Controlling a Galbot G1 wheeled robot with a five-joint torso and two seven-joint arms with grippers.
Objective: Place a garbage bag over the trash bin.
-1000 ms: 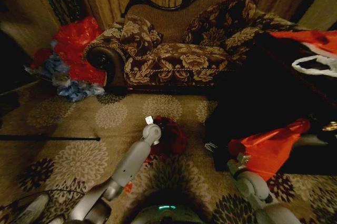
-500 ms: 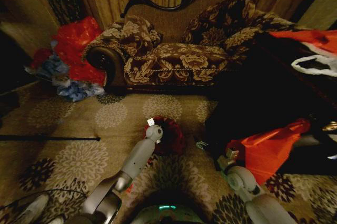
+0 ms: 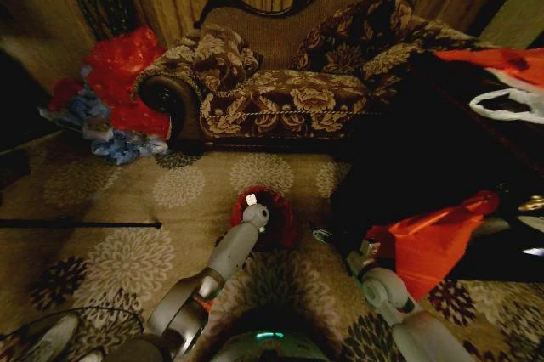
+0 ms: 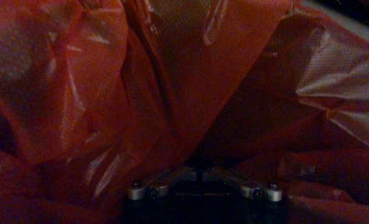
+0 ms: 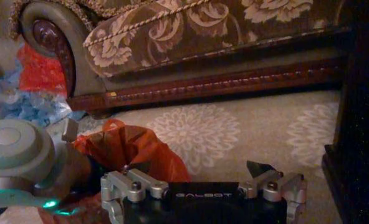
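Head view: I am reaching my left arm down into the trash bin (image 3: 276,219), which is standing on the patterned carpet (image 3: 127,260) just in front of the sofa (image 3: 289,82). The garbage bag (image 3: 270,209) is already draped over the bin, its glossy red film wrapping the rim and hiding the black wall on most sides.

Left wrist view: the left pincer (image 4: 200,179) is sitting deep among the bag's folds, with crinkled red plastic on every side. I judge that I am pressing the liner down into the bin so that it seats rather than balloons. This pincer is shut, and the film is covering its tips.

Right wrist view: the right pincer (image 5: 191,179) is hovering beside the bin, well above the carpet, facing the bagged bin (image 5: 131,149) and the left arm's wrist. Its fingers are standing wide apart and holding nothing. I judge it is waiting there to tuck or steady the rim.

A larger orange-red bag (image 3: 433,239) is lying to the right against dark furniture (image 3: 408,149). It is apart from the bin.
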